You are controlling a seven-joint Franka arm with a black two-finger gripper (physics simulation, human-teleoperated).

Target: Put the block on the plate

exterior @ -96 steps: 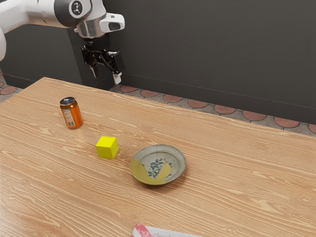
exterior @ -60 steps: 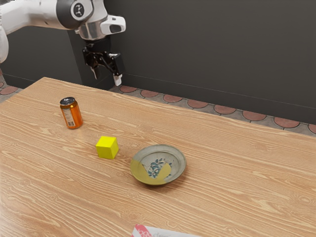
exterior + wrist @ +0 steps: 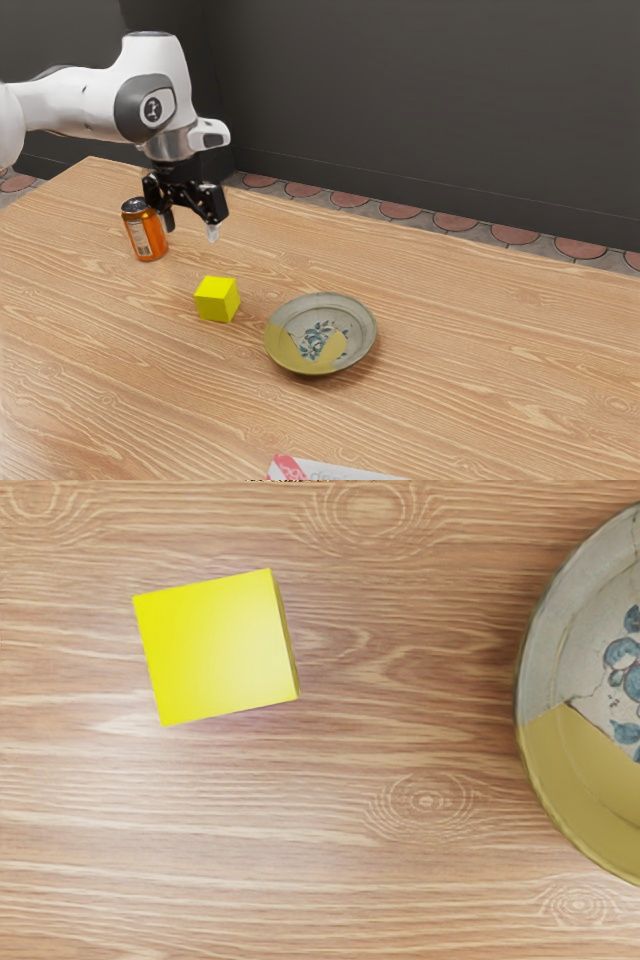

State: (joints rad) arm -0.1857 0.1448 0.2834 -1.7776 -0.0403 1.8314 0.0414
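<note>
yellow block (image 3: 217, 299) beside the plate (image 3: 320, 335)

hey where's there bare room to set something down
The widest bare wood runs from the plate to the exterior view's right edge. Another patch lies between the yellow block and that view's lower-left corner. Crowded: orange can, block and plate, gripper above.

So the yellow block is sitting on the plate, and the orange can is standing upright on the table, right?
Not quite: the yellow block isn't on the plate. The exterior view shows it on the table beside the plate, with bare wood between them. The orange can is standing upright on the table, as you say.
</note>
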